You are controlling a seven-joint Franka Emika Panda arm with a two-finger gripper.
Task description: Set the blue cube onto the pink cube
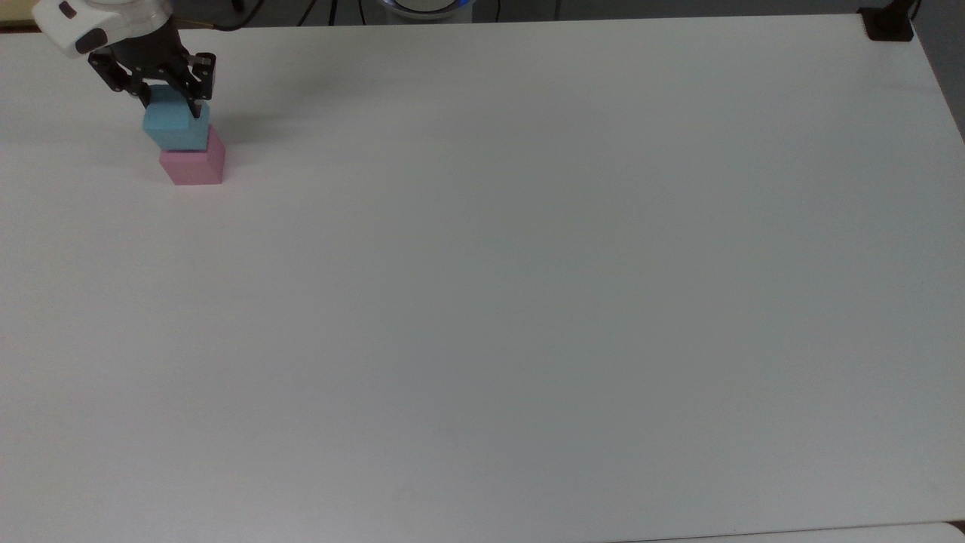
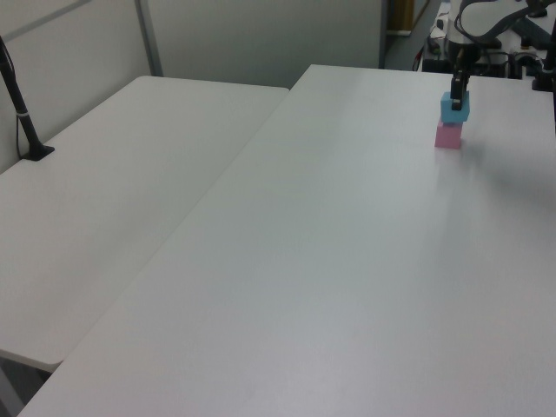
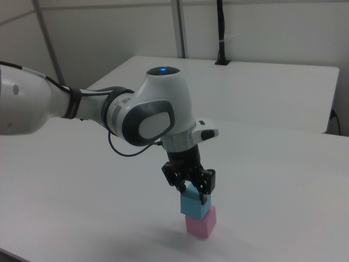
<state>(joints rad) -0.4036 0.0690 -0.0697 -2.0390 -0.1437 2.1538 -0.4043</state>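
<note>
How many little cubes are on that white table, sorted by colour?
Blue cube: 1, sitting on the pink one, with the gripper closed on it
Pink cube: 1, resting on the table
Total: 2 cubes
</note>
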